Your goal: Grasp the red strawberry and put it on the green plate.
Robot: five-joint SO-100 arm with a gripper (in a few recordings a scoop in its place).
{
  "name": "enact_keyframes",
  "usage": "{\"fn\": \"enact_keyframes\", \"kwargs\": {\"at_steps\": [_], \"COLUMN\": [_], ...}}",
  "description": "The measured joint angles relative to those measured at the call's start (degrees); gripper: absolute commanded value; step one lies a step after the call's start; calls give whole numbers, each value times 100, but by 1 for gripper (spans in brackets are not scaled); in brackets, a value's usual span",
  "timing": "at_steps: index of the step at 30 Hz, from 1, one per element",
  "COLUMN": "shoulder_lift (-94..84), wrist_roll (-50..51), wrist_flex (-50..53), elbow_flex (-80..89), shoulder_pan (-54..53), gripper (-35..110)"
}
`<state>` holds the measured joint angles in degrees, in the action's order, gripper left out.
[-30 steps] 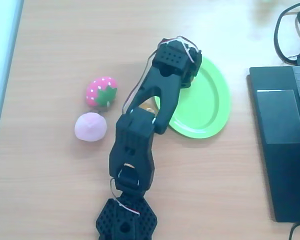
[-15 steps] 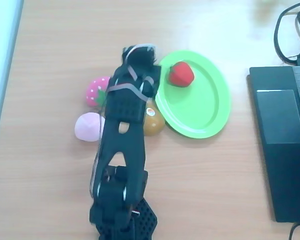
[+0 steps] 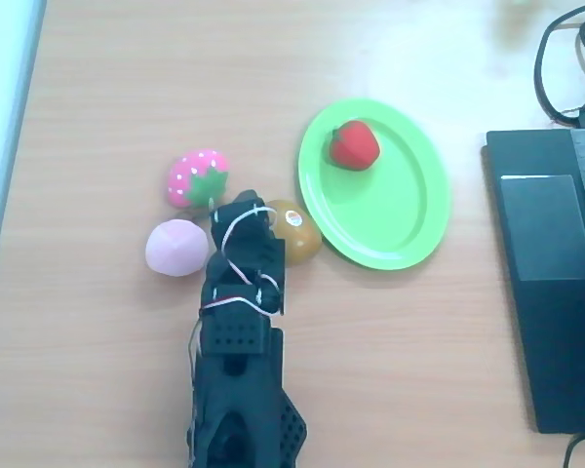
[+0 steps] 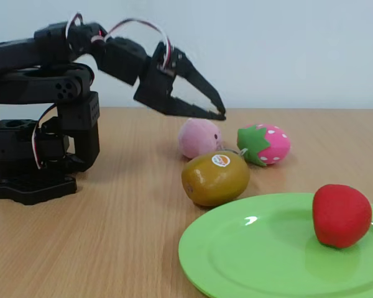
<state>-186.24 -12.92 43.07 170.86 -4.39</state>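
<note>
The red strawberry (image 3: 354, 144) (image 4: 340, 215) lies on the green plate (image 3: 390, 214) (image 4: 255, 261), near the plate's upper left rim in the overhead view. Nothing touches it. My black gripper (image 3: 242, 205) (image 4: 221, 114) hangs in the air well back from the plate. In the overhead view it is above the gap between the pink fruits and the kiwi. Its fingertips meet in the fixed view, and nothing is held between them.
A brown kiwi (image 3: 297, 231) (image 4: 215, 178) rests against the plate's left rim. A pink dotted strawberry (image 3: 198, 177) (image 4: 265, 144) and a pale pink peach (image 3: 175, 247) (image 4: 199, 137) lie left of it. A dark laptop (image 3: 556, 273) and cables (image 3: 565, 68) are at the right edge.
The arm has drawn back from over the plate toward its base, folding up. The red strawberry stays behind on the plate, uncovered since half a second ago.
</note>
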Motion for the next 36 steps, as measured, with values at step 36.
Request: {"fn": "enact_keyframes", "kwargs": {"at_steps": [36], "shoulder_lift": [-105], "wrist_roll": [1529], "wrist_flex": [1881], "elbow_flex": [738], "shoulder_pan": [413], "gripper": [-8]}}
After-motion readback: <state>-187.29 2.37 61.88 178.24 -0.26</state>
